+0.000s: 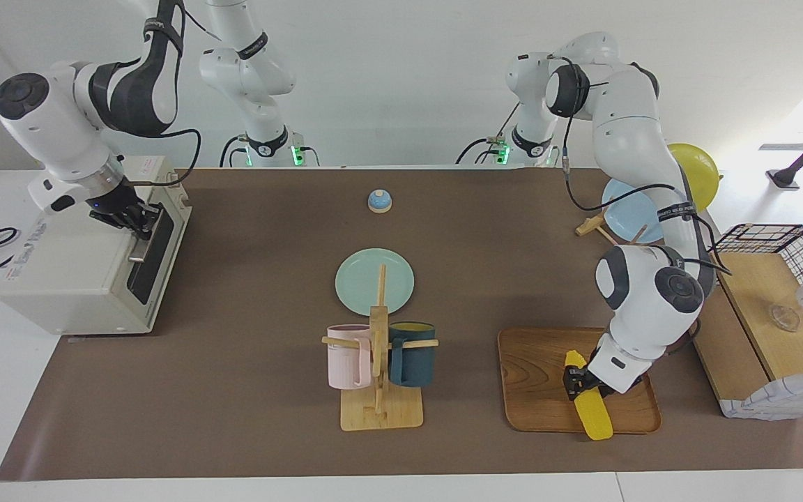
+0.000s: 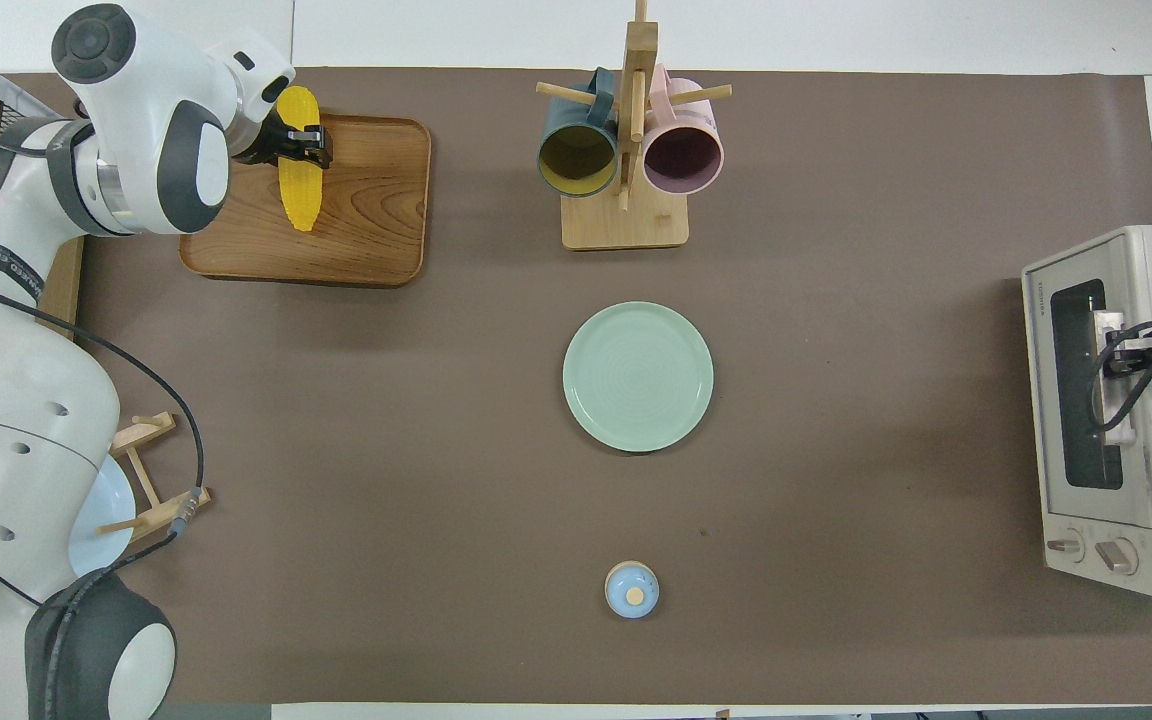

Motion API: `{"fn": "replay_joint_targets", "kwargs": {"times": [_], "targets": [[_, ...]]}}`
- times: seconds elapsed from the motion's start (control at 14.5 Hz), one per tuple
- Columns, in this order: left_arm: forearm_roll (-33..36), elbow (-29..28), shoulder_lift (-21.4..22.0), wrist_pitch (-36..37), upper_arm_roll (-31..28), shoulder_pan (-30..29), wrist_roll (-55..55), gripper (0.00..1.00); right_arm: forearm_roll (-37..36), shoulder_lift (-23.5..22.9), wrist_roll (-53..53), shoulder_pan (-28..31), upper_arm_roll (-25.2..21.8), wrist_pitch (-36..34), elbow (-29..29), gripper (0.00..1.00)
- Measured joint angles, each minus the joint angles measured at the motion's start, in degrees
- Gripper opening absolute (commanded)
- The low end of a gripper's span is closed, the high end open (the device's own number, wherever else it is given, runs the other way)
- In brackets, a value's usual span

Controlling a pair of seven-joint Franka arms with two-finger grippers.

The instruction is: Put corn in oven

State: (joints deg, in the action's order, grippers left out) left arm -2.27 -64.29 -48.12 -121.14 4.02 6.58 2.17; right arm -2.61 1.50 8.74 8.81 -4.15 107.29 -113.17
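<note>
About to grip the bright yellow ribbed plastic corn cob (image 1: 591, 408) on the wooden tray (image 1: 534, 380), left end effector (image 1: 578, 385) is still closing around it; then lift straight up. Right end effector (image 1: 135, 217), closed, sits at the off-white toaster oven (image 1: 74, 279) handle.

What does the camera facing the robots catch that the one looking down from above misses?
Only the facing view shows the yellow plate, the wire basket and both arms' bases. Only the overhead view shows the oven's knobs and looks into the two mugs. Both show the left gripper closing on the corn on the wooden tray, the right gripper at the oven door, and the green plate.
</note>
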Motion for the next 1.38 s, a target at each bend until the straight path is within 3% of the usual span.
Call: {"fn": "replay_joint_targets", "kwargs": {"times": [0.14,0.35,0.62,0.83,1.11,1.24,1.38], "targets": [[-2.3,0.9,2.8,3.3,0.3,0.3,0.7,0.0,0.0,0.2,0.0,-0.1,0.1,0.6,-0.4,0.0],[-3.6,-3.2,12.0,8.5,0.5,1.4,4.5,0.0,0.1,0.4,-0.4,-2.4,0.5,1.3,-1.6,0.0],[-3.9,-18.3,26.7,11.7,0.9,6.8,13.5,0.0,0.8,-0.1,-3.1,-6.6,1.2,6.2,-5.4,0.0],[-4.0,-30.0,35.6,11.5,1.1,14.4,21.6,0.0,2.3,-1.5,-4.2,-8.3,1.8,11.0,-8.3,0.0],[-4.0,-42.1,40.0,2.2,1.1,25.3,30.4,0.0,2.5,-3.9,-4.5,-9.8,2.3,18.6,-10.9,0.0],[-4.0,-46.9,39.7,-5.6,1.1,29.8,34.7,0.0,3.0,-5.2,-4.7,-10.2,2.5,21.3,-11.9,0.0],[-4.0,-48.3,38.5,-9.0,1.1,32.2,36.8,0.0,5.2,-7.4,-4.7,-10.2,2.5,23.5,-12.3,0.0]]}}
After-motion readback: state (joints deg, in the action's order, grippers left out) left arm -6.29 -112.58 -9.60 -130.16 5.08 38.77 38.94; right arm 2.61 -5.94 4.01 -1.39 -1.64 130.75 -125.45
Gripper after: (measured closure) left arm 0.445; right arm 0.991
